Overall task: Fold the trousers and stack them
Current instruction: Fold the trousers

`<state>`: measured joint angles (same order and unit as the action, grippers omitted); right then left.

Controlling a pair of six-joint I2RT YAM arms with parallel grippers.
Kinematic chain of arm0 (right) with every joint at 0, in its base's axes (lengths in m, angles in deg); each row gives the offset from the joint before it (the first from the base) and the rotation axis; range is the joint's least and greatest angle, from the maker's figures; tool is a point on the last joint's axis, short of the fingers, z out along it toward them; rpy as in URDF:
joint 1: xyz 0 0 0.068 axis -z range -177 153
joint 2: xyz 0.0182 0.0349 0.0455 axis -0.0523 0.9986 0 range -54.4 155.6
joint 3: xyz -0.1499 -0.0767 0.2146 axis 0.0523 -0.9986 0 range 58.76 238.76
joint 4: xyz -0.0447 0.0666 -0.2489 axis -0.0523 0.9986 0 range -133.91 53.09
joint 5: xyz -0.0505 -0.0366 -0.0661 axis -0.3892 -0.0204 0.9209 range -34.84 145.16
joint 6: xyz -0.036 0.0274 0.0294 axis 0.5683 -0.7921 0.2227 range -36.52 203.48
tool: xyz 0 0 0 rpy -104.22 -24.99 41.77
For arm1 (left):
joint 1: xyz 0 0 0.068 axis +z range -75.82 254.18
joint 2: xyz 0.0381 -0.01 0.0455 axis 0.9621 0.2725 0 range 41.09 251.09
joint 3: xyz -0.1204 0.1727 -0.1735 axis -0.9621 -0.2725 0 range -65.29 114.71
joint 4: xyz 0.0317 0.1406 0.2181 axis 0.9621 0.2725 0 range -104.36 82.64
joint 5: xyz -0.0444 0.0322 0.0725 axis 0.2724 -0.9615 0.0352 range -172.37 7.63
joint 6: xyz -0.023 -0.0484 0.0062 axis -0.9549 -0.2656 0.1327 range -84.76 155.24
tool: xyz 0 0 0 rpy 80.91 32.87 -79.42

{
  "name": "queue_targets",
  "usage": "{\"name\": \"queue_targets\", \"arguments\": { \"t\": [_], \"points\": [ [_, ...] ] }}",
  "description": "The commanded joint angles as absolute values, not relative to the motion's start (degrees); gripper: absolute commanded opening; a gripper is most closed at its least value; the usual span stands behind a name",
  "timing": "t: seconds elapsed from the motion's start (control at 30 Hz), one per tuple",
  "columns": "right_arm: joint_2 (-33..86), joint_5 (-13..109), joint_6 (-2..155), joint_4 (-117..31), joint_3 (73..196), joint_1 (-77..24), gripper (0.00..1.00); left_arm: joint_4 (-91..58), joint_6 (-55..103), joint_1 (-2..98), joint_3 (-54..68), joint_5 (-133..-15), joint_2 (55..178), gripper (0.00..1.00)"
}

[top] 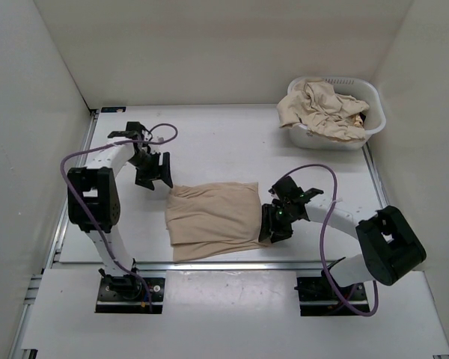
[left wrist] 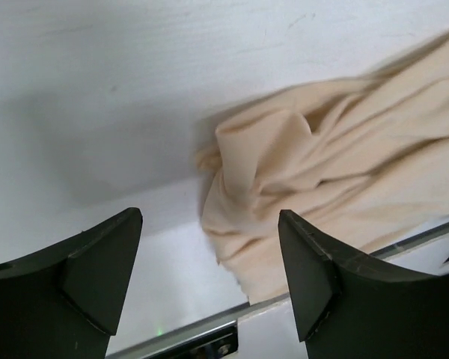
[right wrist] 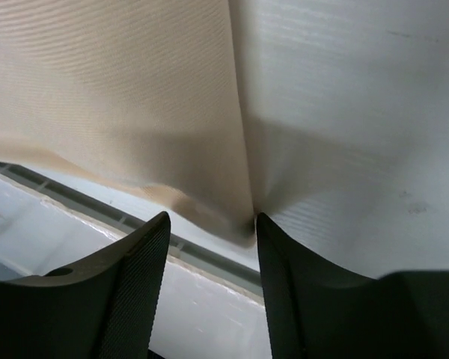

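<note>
Folded trousers [top: 209, 213] flat by the near edge of the counter [top: 232, 142], my left jaws wide open by their far left corner, my right jaws partly open at their near right corner

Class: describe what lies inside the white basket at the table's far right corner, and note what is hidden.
Crumpled beige trousers fill the white basket, spilling over its rim. The heap covers the basket's floor, so how many pairs lie there cannot be told.
</note>
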<state>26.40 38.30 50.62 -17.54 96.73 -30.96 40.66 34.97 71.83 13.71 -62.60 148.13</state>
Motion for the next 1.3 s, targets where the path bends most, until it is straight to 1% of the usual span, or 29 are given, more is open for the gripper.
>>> {"name": "queue_targets", "arguments": {
  "t": [0.0,0.03,0.07,0.1,0.13,0.17,0.2,0.23,0.27,0.33,0.37,0.43,0.47,0.5,0.53,0.57,0.6,0.63,0.67,0.7,0.8,0.83,0.9,1.0,1.03,1.13,1.2,1.27],
  "points": [
    [23.7,39.1,53.9,-11.2,101.1,-31.4,0.56,44.0,35.2,70.9,10.8,-63.7,136.2,0.85],
    [23.7,40.2,55.2,-9.9,102.3,-30.8,0.56,44.0,35.2,69.3,8.0,-65.2,133.5,0.85],
    [23.0,42.7,55.2,-8.8,103.6,-30.2,0.58,44.0,35.2,66.0,5.1,-67.1,127.9,0.85],
    [23.0,44.3,56.0,-6.5,105.3,-29.0,0.59,44.0,35.2,64.3,-1.0,-67.6,125.1,0.83],
    [23.0,46.2,56.5,-5.3,109.8,-29.0,0.6,44.0,35.2,62.4,-3.9,-68.2,122.5,0.83],
    [24.3,47.9,57.1,-4.3,112.5,-28.2,0.62,44.0,35.2,58.1,-9.3,-70.0,117.5,0.83],
    [26.8,50.0,57.8,-3.5,115.4,-28.2,0.62,44.0,35.2,55.8,-11.9,-71.2,115.0,0.83],
    [28.6,50.0,59.2,-2.8,121.4,-28.2,0.62,43.1,35.2,51.0,-14.4,-72.8,110.1,0.83],
    [32.6,50.0,59.8,-2.8,124.5,-28.2,0.62,42.6,35.2,48.8,-18.7,-75.9,107.8,0.85],
    [37.6,50.0,61.5,-2.8,131.0,-28.2,0.6,39.9,35.2,45.5,-22.1,-79.1,103.7,0.85],
    [43.5,47.5,62.1,-3.3,138.7,-28.7,0.6,38.7,35.2,43.2,-23.4,-82.4,101.1,0.87],
    [49.9,44.9,63.3,-3.3,147.6,-29.4,0.59,35.6,35.2,41.4,-26.3,-85.1,100.5,0.89],
    [56.8,43.3,64.6,-2.5,152.0,-30.5,0.59,34.3,35.2,40.1,-27.1,-87.2,100.5,0.9],
    [60.5,41.9,65.3,-0.4,161.5,-31.2,0.59,32.9,35.2,39.6,-28.4,-87.9,100.5,0.9],
    [64.3,39.4,65.9,1.2,166.7,-32.7,0.59,31.6,35.2,38.9,-28.9,-88.4,100.5,0.9],
    [71.7,38.4,67.0,3.0,171.8,-33.6,0.59,29.6,35.2,37.3,-28.9,-89.0,100.5,0.9],
    [74.9,37.5,67.0,4.7,176.7,-34.3,0.59,28.8,35.2,36.5,-29.6,-90.0,101.3,0.9],
    [77.8,36.5,67.8,6.7,184.3,-35.7,0.59,28.0,35.2,35.7,-30.1,-90.9,101.8,0.9],
    [81.6,34.3,67.8,6.7,186.4,-36.5,0.6,27.1,35.2,34.9,-30.1,-91.9,101.8,0.89],
    [82.5,32.9,67.8,6.1,187.2,-37.1,0.6,25.6,35.2,33.6,-31.5,-93.3,102.4,0.87],
    [82.5,29.4,67.1,-0.8,183.0,-39.2,0.61,23.3,35.2,31.8,-32.1,-94.1,103.7,0.81],
    [82.5,28.7,67.1,-2.8,182.2,-40.4,0.61,22.8,35.2,31.2,-32.1,-94.1,104.3,0.81],
    [82.5,27.9,67.1,-3.6,182.2,-42.2,0.62,22.2,35.2,31.2,-31.5,-93.0,105.8,0.76],
    [85.0,26.7,67.7,-3.6,184.8,-43.5,0.62,22.2,35.2,30.7,-31.5,-91.6,107.3,0.64],
    [86.2,26.7,67.7,-2.8,184.8,-44.1,0.62,22.2,35.2,30.7,-32.3,-90.7,107.4,0.59],
    [87.5,26.7,67.7,-2.8,184.2,-44.1,0.62,22.2,35.2,30.7,-33.1,-89.1,109.5,0.55],
    [88.0,28.2,67.7,-2.2,183.0,-44.1,0.61,21.7,35.2,30.2,-33.1,-88.5,110.4,0.42],
    [88.6,28.7,67.7,-2.2,183.0,-44.1,0.56,21.7,35.2,30.2,-33.1,-88.5,111.1,0.24]
  ]
}}
